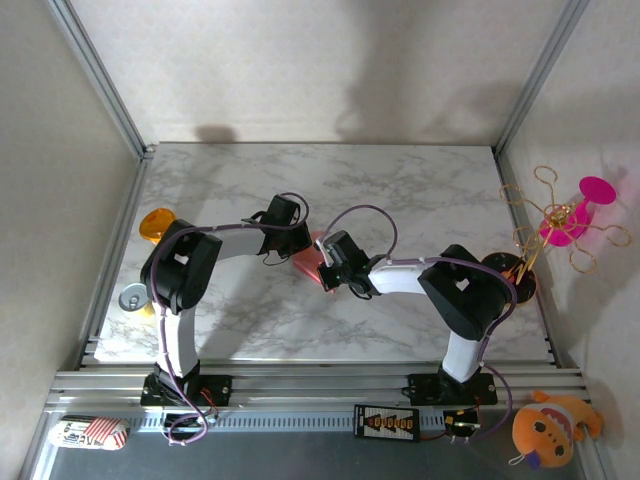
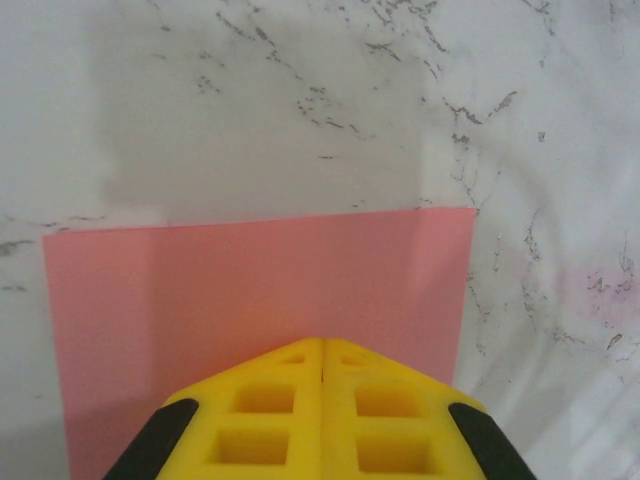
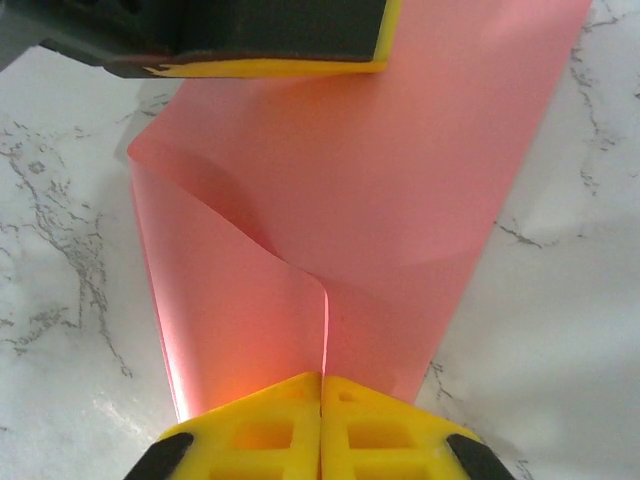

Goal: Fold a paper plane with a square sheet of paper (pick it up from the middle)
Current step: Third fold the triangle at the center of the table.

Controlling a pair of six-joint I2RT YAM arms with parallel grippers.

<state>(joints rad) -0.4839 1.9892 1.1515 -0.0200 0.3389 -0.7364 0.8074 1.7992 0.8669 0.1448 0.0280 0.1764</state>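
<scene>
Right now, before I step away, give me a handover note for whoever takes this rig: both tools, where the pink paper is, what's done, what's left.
Left tool: shut, set down over the salmon-pink square sheet of thin paper. I cannot tell whether it pinches the sheet or only presses on it.
Right tool: shut on the opposite part of the sheet, holding it up in a soft curl.
Sheet: in the middle of the white marble table, between the two arms.
Done: a first fold is started but not pressed flat.
Left: crease that fold, then make every further fold. There is no plane shape yet.
</scene>
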